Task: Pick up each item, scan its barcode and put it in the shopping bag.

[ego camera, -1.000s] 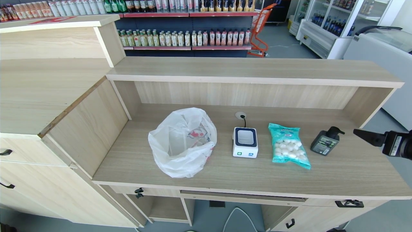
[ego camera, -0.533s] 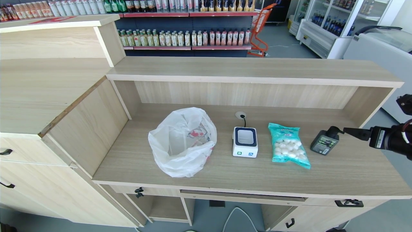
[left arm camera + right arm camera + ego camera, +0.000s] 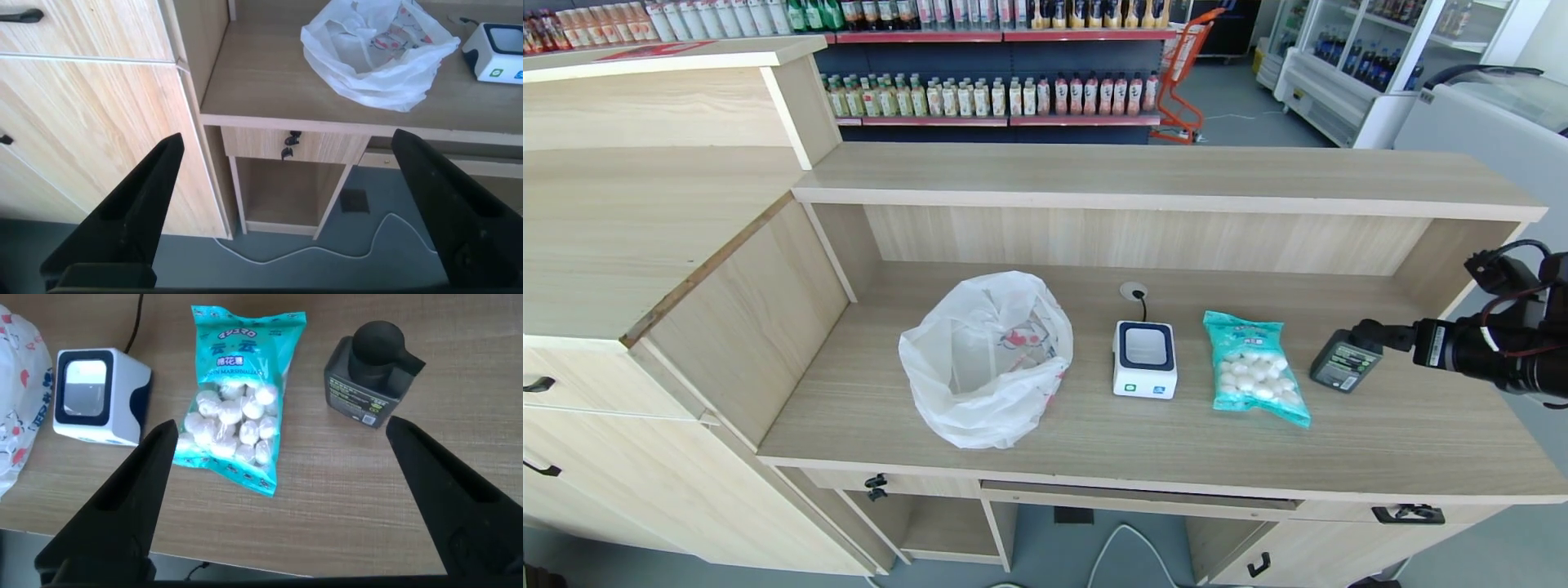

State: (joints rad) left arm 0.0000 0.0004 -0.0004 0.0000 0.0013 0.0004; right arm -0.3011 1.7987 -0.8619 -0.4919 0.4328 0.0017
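**Fig.: Checkout counter w/ two items waiting, both grippers released**

Shown l. to r. on the wooden counter (image 3: pixel 1094 445): white plastic shopping bag (image 3: pixel 986 359), mouth open upward; small white scanner (image 3: pixel 1145 359) w/ dark window on top, its cable (image 3: pixel 1141 304) running to a hole at the back; teal packet (image 3: pixel 1255 367) of white balls, lying flat, lengthwise front to back; dark pump bottle (image 3: pixel 1347 358), label side visible. Bag, scanner, packet and bottle sit apart, none touching. Packet lies just beside the scanner, betw. it and the bottle.

Right gripper (image 3: pixel 282 429): released, fingers spread wide, holding nothing. It hangs over the counter's right part; wrist view looks down on packet and bottle betw. the two fingers, scanner off to one side. In the head view its tip (image 3: pixel 1376 335) lines up w/ the bottle's pump head; contact cannot be told there.

Left gripper (image 3: pixel 286 139): also released, fingers wide apart, empty. It sits low, off the counter's front left, facing the front edge, w/ a keyed drawer (image 3: pixel 288 147) under the bag.
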